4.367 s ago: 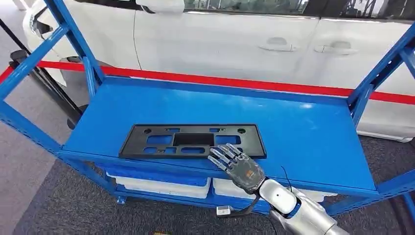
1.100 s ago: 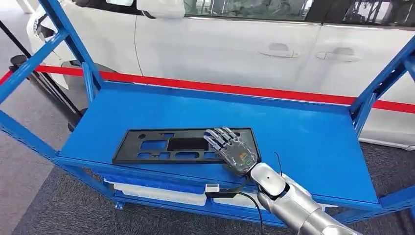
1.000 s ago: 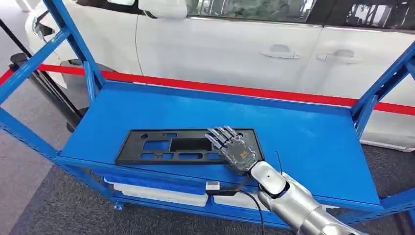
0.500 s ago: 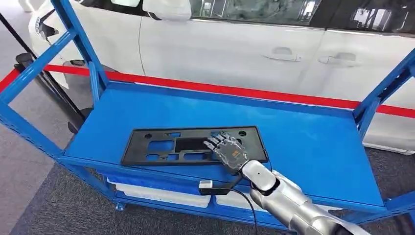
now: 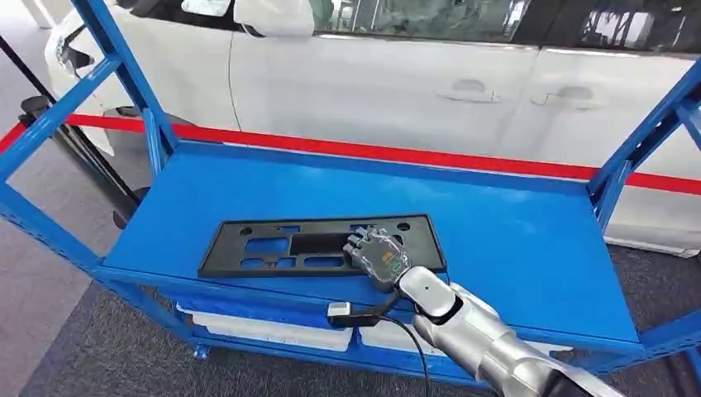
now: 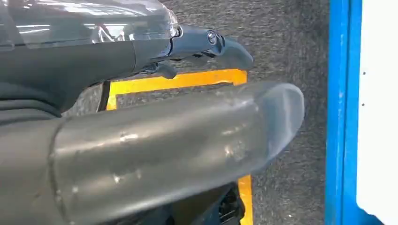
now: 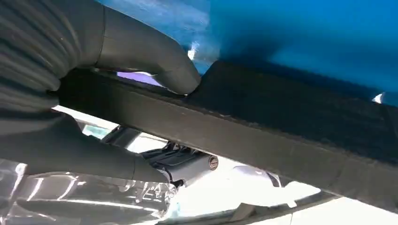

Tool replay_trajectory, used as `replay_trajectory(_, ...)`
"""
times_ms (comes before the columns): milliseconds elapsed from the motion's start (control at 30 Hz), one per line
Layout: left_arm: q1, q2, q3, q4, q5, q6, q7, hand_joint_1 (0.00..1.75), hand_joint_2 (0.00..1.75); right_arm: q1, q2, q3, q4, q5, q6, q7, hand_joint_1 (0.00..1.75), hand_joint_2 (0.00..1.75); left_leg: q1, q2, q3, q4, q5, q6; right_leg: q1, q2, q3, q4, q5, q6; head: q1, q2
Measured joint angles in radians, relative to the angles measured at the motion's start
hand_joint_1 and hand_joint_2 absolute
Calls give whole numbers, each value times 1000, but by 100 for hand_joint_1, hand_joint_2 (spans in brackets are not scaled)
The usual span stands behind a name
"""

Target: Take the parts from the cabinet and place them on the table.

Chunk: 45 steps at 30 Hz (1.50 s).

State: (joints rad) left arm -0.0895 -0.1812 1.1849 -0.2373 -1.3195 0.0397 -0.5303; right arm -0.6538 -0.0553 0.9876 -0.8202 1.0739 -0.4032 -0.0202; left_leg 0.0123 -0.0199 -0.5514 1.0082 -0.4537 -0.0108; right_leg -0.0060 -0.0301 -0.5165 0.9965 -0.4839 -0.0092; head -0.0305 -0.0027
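Up close, right hand (image 7: 94,93) around black plate (image 7: 281,126).

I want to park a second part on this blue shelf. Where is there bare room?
The shelf is bare to the right of the black plate, out to the right-hand post, and along the back strip beside the red tape. The front left is crowded: the plate lies there, with the right hand on its right end.

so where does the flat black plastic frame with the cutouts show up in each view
Head view: the flat black plastic frame lies on the blue metal shelf, near its front edge, with the right hand on its right part.
Left wrist view: not in it.
Right wrist view: a dark bar running across the picture, the thumb pressed on it.
Shared landmark: the blue shelf.
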Motion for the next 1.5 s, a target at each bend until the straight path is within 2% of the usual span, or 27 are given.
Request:
replay_trajectory(133, 0, -1, 0, 0, 4, -1, 6, 0, 0, -3, 0, -6, 5, -14, 5, -4, 166, 175, 5, 3, 10, -11, 13, 33, -4, 2, 3, 11, -10, 20, -1, 0)
replay_trajectory(167, -3, -1, 1, 0, 4, -1, 6, 0, 0, -4, 0, -8, 6, -17, 7, -5, 166, 175, 5, 3, 7, -11, 17, 38, -5, 10, -17, 55, -49, 22, 0, 0)
replay_trajectory(233, -4, -1, 1, 0, 7, -1, 8, 0, 0, -1, 0, -12, 9, -20, 8, -7, 166, 175, 4, 5, -2, -11, 20, 43, -10, 17, -96, 227, -140, 27, -1, 0)
replay_trajectory(267, -3, -1, 1, 0, 8, -1, 9, 0, 0, 1, 0, -14, 11, -20, 8, -8, 166, 175, 4, 6, -5, -11, 21, 43, -10, 18, -128, 296, -162, 28, 0, 0)
replay_trajectory(300, -2, -1, 1, 0, 9, -1, 10, 0, 0, 2, 0, -15, 13, -20, 8, -9, 168, 175, 4, 7, -7, -10, 21, 42, -10, 18, -140, 319, -159, 29, 0, 0)
replay_trajectory(333, -2, -1, 2, 0, 9, -1, 10, 0, 0, 2, 0, -16, 14, -20, 8, -10, 171, 175, 4, 7, -6, -10, 22, 42, -10, 18, -126, 292, -129, 27, 0, 0)
replay_trajectory(400, -2, -2, 2, 0, 10, -1, 13, 0, 0, 2, 0, -18, 15, -29, 11, -17, 171, 175, 4, 4, -1, -10, 23, 39, -9, 17, -52, 146, -42, 17, 0, 0)
replay_trajectory(433, -2, -3, 2, 0, 11, -1, 16, 0, 0, 2, 0, -19, 14, -38, 14, -29, 175, 175, 3, 3, 1, -10, 23, 37, -6, 10, -9, 59, -6, 6, 0, 0)
replay_trajectory(467, -2, -5, 3, 1, 11, -1, 18, 0, 0, 3, 0, -21, 12, -48, 17, -42, 175, 175, -4, 3, 0, -8, 20, 30, 4, -3, 13, 5, -3, -3, 0, 0)
replay_trajectory(567, -1, -6, 8, 1, 21, 2, 22, 0, 0, 29, 0, -29, -50, -100, 13, -115, 175, 175, 0, 3, -3, -10, 24, 10, 7, -4, 15, -8, -9, -5, -1, 0)
replay_trajectory(600, -1, -6, 10, 1, 23, 5, 22, 0, 0, 40, 0, -31, -88, -125, 3, -141, 175, 175, -2, 3, -1, -12, 24, 4, 7, -3, 16, -15, -5, -10, 0, 0)
replay_trajectory(633, 0, -6, 11, 1, 28, 9, 22, 0, 0, 61, -11, -31, -137, -158, -9, -163, 175, 175, 2, 1, -3, -2, 16, -1, -5, -7, 24, -27, 6, -15, -1, 0)
replay_trajectory(667, 0, -6, 14, 1, 34, 15, 20, 0, 0, 85, -39, -31, -205, -200, -27, -189, 175, 175, 2, 4, -16, 30, -14, -8, -3, -13, 26, -31, 7, -18, -1, 0)
replay_trajectory(767, 3, -11, 24, 1, 45, 23, 17, 0, 0, 169, -142, -31, -435, -361, -78, -257, 175, 175, 1, 5, -123, 260, -136, -20, 0, -24, 22, -30, 4, -27, -1, 0)
replay_trajectory(800, 6, -14, 32, 1, 49, 25, 17, 0, 0, 194, -176, -31, -506, -414, -90, -276, 175, 175, 1, 5, -142, 300, -144, -23, 0, -25, 21, -29, 2, -26, -1, 0)
replay_trajectory(867, 12, -14, 35, 1, 53, 34, 17, 0, 0, 242, -220, -36, -611, -510, -106, -317, 175, 175, 2, 7, -121, 251, -95, -24, -1, -22, 21, -24, -3, -21, -1, 0)
replay_trajectory(933, 12, -14, 37, 1, 53, 37, 16, 0, 0, 292, -269, -54, -725, -634, -127, -377, 175, 175, 3, 4, -39, 78, -2, -22, -4, -20, 22, -12, -14, -12, -1, 0)
replay_trajectory(967, 14, -15, 39, 2, 53, 37, 16, 0, 0, 319, -291, -69, -786, -695, -138, -409, 175, 175, 4, -12, -18, 25, 1, -18, -4, -20, 16, -2, -22, -5, 0, 0)
replay_trajectory(1000, 14, -17, 42, 2, 52, 38, 17, 0, 0, 347, -313, -88, -851, -757, -151, -442, 175, 175, -1, -14, -19, 20, -1, -2, 1, -14, 8, 11, -27, 3, -1, 0)
replay_trajectory(1100, 24, -18, 45, 2, 52, 45, 18, 0, 0, 419, -328, -147, -1000, -880, -163, -520, 175, 175, -8, -4, -26, 22, -3, 19, -3, -9, 1, 8, -25, 12, -1, 0)
replay_trajectory(1167, 24, -19, 49, 2, 52, 51, 19, 0, 0, 474, -328, -187, -1085, -928, -163, -554, 175, 175, 0, 1, -16, 9, 1, 35, -7, 8, -7, 35, -50, 21, 0, 0)
replay_trajectory(1267, 19, -21, 55, 2, 52, 56, 20, 0, 0, 519, -311, -231, -1172, -964, -170, -600, 175, 175, -1, 9, -16, 9, -2, 45, -11, 20, -125, 258, -152, 28, 0, 0)
replay_trajectory(1300, 19, -21, 57, 2, 52, 56, 20, 0, 0, 532, -309, -240, -1185, -970, -172, -607, 175, 175, -1, 12, -15, 9, -4, 47, -11, 21, -167, 325, -168, 29, 0, 0)
replay_trajectory(1333, 20, -21, 58, 2, 52, 58, 20, 0, 0, 546, -307, -247, -1197, -974, -172, -611, 175, 175, -2, 13, -13, 9, -6, 47, -12, 21, -187, 349, -159, 29, 0, 0)
replay_trajectory(1367, 20, -21, 58, 2, 52, 59, 20, 0, 0, 565, -307, -254, -1212, -977, -172, -615, 175, 175, -2, 14, -9, 9, -8, 46, -13, 21, -184, 322, -123, 28, 0, 0)
replay_trajectory(1467, 18, -23, 60, 2, 53, 60, 19, 0, 0, 605, -307, -278, -1253, -1013, -169, -634, 175, 175, -2, 15, 7, 9, -19, 37, -13, 6, -81, 80, 26, 14, 0, 0)
replay_trajectory(1500, 17, -23, 60, 2, 53, 60, 19, 0, 0, 614, -307, -288, -1262, -1029, -162, -637, 175, 175, -9, 17, 7, 13, -24, 30, -6, -7, -66, 40, 19, 10, 0, 0)
